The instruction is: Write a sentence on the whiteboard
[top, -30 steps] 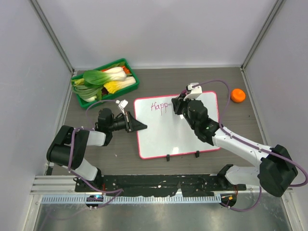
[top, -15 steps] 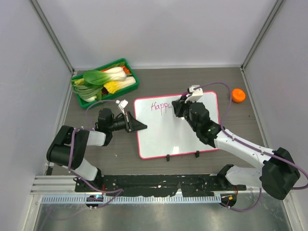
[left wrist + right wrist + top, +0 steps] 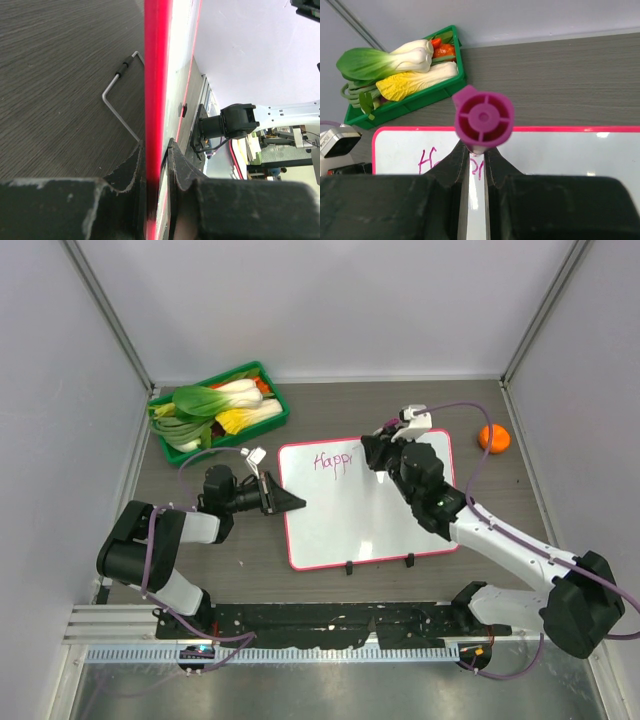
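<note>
The whiteboard (image 3: 365, 515) stands in the middle of the table, white with a pink-red frame. My left gripper (image 3: 295, 503) is shut on its left edge; in the left wrist view the red frame (image 3: 157, 75) runs straight between the fingers of that gripper (image 3: 156, 160). The sentence (image 3: 333, 461) reads "Happi" in purple at the board's top left. My right gripper (image 3: 375, 455) is shut on a purple marker (image 3: 483, 120), held roughly level with its tip on the board (image 3: 570, 150) just right of the written letters (image 3: 427, 161).
A green tray (image 3: 250, 432) of vegetables stands at the back left, also seen in the right wrist view (image 3: 456, 50). A small orange object (image 3: 493, 438) lies right of the board. A bent metal rod (image 3: 117, 97) stands under the board as its support.
My right gripper has shifted a little to the right along the board's top with the marker, and the writing has grown from "Happ" to "Happi". The left arm has not moved.
</note>
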Tool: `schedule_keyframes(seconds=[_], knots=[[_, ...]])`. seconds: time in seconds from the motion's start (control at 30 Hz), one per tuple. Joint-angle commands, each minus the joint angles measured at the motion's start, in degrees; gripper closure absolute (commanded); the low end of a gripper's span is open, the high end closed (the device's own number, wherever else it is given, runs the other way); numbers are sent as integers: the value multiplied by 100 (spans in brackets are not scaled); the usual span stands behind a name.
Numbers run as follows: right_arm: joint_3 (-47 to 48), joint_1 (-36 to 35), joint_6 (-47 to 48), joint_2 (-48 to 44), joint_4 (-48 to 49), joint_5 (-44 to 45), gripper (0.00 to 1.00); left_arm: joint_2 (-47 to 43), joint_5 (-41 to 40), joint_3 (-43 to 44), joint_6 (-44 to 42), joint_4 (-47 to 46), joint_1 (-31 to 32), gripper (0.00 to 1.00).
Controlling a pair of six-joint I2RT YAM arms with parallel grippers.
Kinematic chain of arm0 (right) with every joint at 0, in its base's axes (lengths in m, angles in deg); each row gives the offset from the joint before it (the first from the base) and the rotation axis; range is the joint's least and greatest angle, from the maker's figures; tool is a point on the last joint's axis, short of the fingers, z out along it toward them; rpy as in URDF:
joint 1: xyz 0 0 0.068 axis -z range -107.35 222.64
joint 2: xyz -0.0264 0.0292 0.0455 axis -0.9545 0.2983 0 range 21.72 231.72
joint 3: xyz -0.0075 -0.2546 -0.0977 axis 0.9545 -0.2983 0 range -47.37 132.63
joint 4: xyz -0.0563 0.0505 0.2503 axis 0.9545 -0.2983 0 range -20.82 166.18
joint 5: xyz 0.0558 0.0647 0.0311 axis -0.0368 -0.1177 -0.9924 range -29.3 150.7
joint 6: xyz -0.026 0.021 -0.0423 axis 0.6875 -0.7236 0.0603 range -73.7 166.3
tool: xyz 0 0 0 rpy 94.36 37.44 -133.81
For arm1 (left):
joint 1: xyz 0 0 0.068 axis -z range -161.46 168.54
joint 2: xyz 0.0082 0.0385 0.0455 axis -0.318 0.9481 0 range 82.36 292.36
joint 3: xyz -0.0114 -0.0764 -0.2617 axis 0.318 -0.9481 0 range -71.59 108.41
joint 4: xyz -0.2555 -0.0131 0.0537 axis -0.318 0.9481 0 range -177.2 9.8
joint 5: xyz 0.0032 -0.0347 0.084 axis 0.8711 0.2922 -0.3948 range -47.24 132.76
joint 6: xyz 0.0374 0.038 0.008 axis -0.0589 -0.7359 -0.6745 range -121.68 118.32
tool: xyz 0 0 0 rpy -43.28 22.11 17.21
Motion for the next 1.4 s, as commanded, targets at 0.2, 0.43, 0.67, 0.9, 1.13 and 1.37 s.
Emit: schedule_keyframes(seconds=[0.2,0.43,0.67,0.9,1.13,1.37], knots=[[275,268,-181,317,431,-140,99,187,-655,-76,-749,798,128,100],[187,286,-260,537,458,-246,99,187,-664,-67,-749,807,128,100],[117,295,-278,424,326,-158,99,196,-655,-67,-749,798,128,100],[99,295,-287,46,256,-167,99,178,-664,-67,-757,798,128,100],[55,304,-313,-60,168,-325,99,178,-673,-67,-757,807,128,100],[-138,304,-287,10,159,-264,99,178,-682,-67,-766,825,128,100]])
